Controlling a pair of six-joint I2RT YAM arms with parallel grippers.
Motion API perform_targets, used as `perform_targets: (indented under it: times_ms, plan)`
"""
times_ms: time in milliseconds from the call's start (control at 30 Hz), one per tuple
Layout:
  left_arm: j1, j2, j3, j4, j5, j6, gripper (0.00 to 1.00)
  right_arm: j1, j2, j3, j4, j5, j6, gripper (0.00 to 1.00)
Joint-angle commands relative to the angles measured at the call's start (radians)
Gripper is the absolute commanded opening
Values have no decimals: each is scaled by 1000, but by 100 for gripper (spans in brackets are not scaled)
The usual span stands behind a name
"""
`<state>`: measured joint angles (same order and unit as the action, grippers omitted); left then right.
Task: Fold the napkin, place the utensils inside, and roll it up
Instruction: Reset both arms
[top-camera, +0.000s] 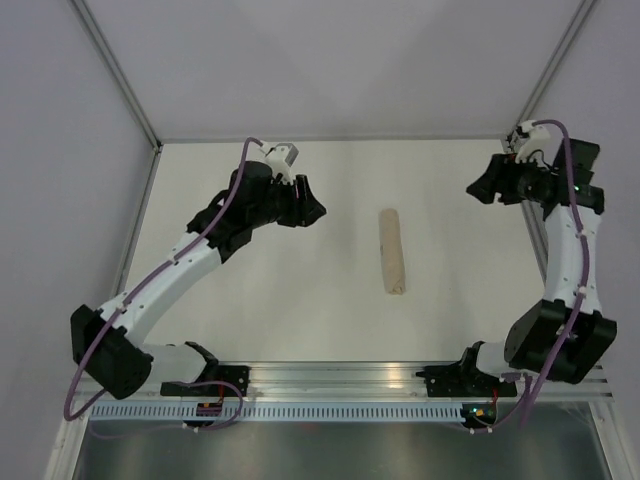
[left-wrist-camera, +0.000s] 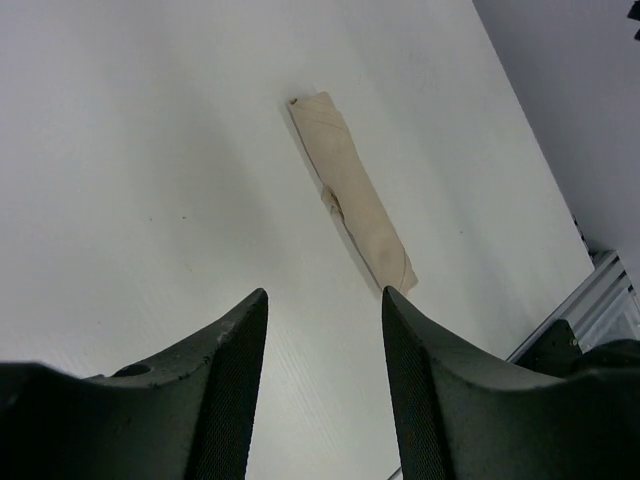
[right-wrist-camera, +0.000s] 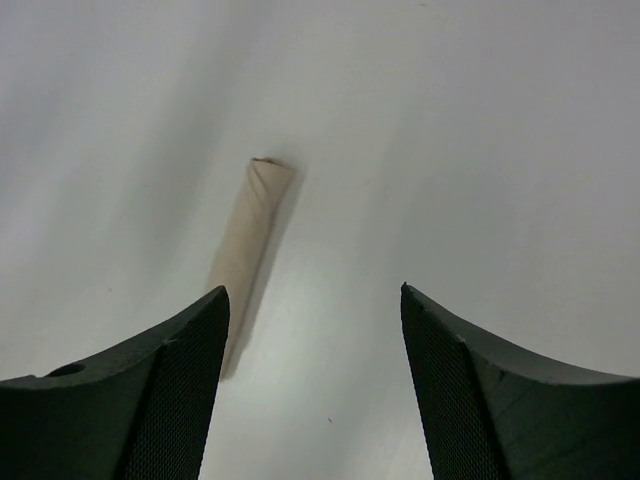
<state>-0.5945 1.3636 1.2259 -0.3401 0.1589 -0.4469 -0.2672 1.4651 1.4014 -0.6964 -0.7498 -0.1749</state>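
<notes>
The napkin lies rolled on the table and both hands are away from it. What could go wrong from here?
1. The rolled napkin lies free on the table; the open left hand and right hand do not touch it. A loose fold at its middle, seen from the left wrist, may let it unroll.
2. No utensil shows at either end, so the roll may be empty; I cannot tell.

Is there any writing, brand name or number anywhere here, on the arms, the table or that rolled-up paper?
None can be read in any view.
The napkin: plain, no print.
The left arm base and right arm base: small coloured specks beside them, too small to read.
</notes>
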Motion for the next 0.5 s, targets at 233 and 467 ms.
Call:
perform_targets:
  times_ms: [233, 467]
  plan:
    - [-4, -394, -204, -83, -76, 166, 61, -241, -431, -277, -75, 121, -175, 79]
    - [-4, -485, -239, -111, -154, 238, 65, -242, -480, -378, -12, 122, -138, 79]
